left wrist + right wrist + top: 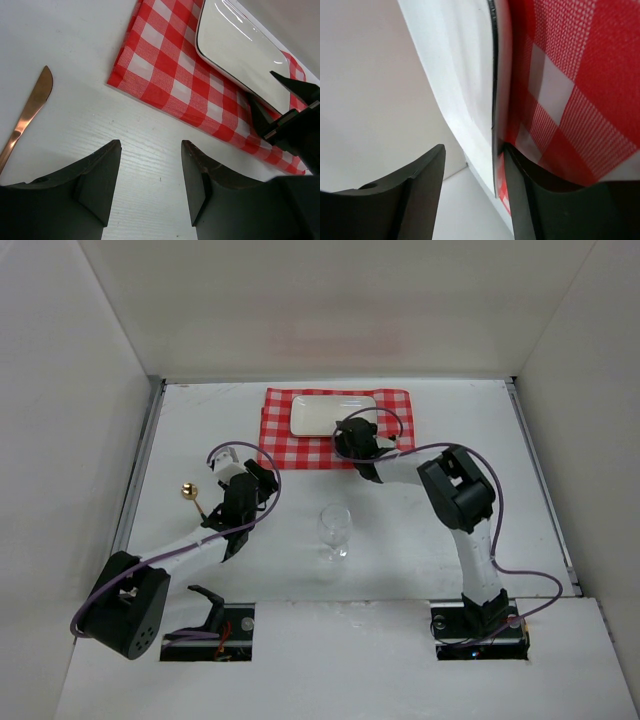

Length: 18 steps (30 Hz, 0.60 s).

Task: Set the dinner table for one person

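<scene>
The dinner table (420, 540) is a white tabletop. A red-and-white checked cloth (300, 445) lies at its back centre with a white rectangular plate (325, 412) on it. My right gripper (352, 433) is open at the plate's near edge. In the right wrist view the plate's rim (465, 75) stands between my open jaws (474, 146), with the cloth (570, 75) beside the right finger. My left gripper (255, 472) is open and empty over bare table (75, 50), just left of the cloth (170, 65). A copper knife (30, 107) lies to its left.
A clear wine glass (335, 528) stands upright in the middle of the table, between the two arms. A gold spoon (187, 490) shows near the left rail. White walls enclose the table on three sides. The right gripper (295, 125) also shows in the left wrist view.
</scene>
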Available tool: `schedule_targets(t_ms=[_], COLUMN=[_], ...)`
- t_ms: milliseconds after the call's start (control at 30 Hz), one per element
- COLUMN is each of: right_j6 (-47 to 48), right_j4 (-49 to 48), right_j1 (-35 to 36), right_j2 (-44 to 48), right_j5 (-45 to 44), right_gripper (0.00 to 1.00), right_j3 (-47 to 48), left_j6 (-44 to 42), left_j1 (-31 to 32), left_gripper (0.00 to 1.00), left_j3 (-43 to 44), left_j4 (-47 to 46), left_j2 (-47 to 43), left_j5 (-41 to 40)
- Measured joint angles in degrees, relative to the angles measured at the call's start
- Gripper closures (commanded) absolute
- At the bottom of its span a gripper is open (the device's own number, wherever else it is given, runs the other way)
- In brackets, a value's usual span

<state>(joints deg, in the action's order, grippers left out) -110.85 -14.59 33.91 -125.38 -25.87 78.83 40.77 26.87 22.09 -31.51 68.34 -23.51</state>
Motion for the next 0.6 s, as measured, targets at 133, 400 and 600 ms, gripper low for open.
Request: schedule_targets(t_ms=[133,400,600], right_j6=[0.0,2.5,9.4], right_j4=[0.0,-0.9,-2.4], right_j1=[0.0,-0.2,-1.8], right_j2=[2.4,9.7,19.3], right_j5=[0.4,3.0,7.1], right_gripper=[0.42,0.39,0.40], right_j3=[-2.1,-10.6,-22.2], left_j6=[0.1,0.2,0.3], left_j1=[0.0,-0.5,-0.7], left_gripper=[0.51,0.51,0.51], left_j3=[0.0,0.0,0.0], left_j4=[0.0,0.0,0.0], left_j2=[0.0,0.0,-0.4], left_j5=[0.0,0.2,0.4])
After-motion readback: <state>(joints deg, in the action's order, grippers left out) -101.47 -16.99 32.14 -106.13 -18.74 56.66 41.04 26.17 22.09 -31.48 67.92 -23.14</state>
